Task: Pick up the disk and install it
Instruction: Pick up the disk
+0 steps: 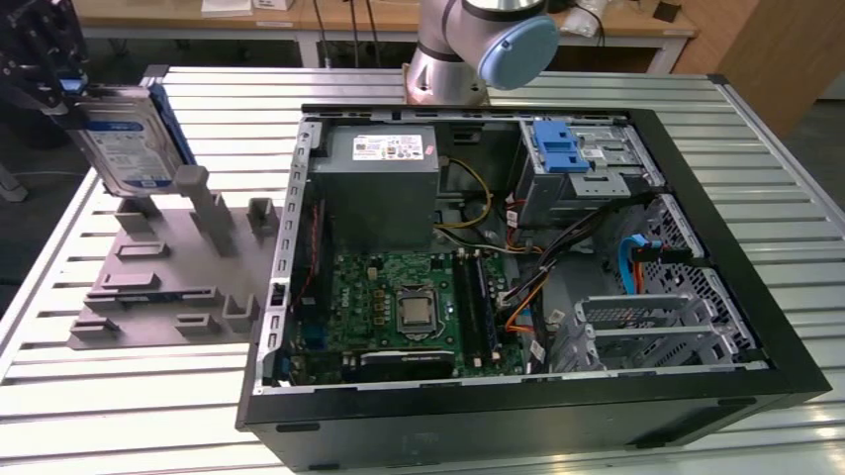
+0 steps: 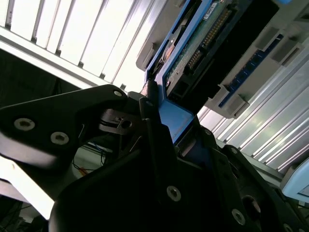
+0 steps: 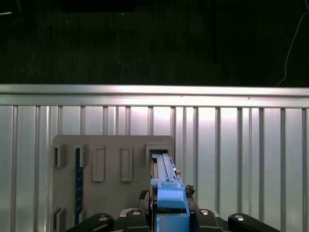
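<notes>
Step in hand: the pick-up, as I judged it; nothing of the installing was yet done
Fingers [image 2: 153,145]: closed on the blue end tab of the disk [image 1: 126,139], gripping it from above at the exterior view's far left
Disk: hung upright directly below the fingers, with its label face out and the blue carrier along its edges; in the first wrist view it ran edge-on away from the fingers toward a slot
Rack [image 1: 172,267]: a grey slotted holder on the bench [image 1: 106,416], straight beneath the fingers; the disk's lower edge stood about level with the post tops, and I could not tell whether it touched them
Computer case [image 1: 528,411]: lay open on the bench, well apart from the fingers toward the exterior view's right
Power supply [image 1: 383,173]: a grey box, the part inside the case nearest the fingers
Drive cage [image 1: 581,158]: blue-latched metal, beyond the power supply from the fingers
Next move calls for: in my judgement, a firm hold on the tab, the disk kept upright until clear of the posts, and care over the case wall between the fingers and the cage
</notes>
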`<state>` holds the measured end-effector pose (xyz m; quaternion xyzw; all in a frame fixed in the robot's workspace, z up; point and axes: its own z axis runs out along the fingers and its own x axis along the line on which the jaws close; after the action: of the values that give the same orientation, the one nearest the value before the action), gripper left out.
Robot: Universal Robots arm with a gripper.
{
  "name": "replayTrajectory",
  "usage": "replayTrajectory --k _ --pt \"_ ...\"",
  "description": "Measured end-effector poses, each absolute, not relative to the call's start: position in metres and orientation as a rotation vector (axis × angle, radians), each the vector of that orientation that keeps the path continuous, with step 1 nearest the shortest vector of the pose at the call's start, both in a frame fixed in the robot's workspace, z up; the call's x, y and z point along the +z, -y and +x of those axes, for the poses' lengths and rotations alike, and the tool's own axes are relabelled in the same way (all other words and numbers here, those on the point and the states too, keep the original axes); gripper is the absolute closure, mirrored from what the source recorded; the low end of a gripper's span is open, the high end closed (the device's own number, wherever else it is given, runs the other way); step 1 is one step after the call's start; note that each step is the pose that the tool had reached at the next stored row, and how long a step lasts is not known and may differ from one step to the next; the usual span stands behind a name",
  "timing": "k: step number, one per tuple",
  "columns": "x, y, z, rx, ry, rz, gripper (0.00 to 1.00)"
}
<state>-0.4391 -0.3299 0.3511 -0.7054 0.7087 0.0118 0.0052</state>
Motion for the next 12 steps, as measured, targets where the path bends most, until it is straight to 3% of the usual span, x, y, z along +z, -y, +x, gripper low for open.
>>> replayTrajectory --k 12 --pt "0.3603 0.3299 -0.4391 0.037 -2.219 -2.209 0.64"
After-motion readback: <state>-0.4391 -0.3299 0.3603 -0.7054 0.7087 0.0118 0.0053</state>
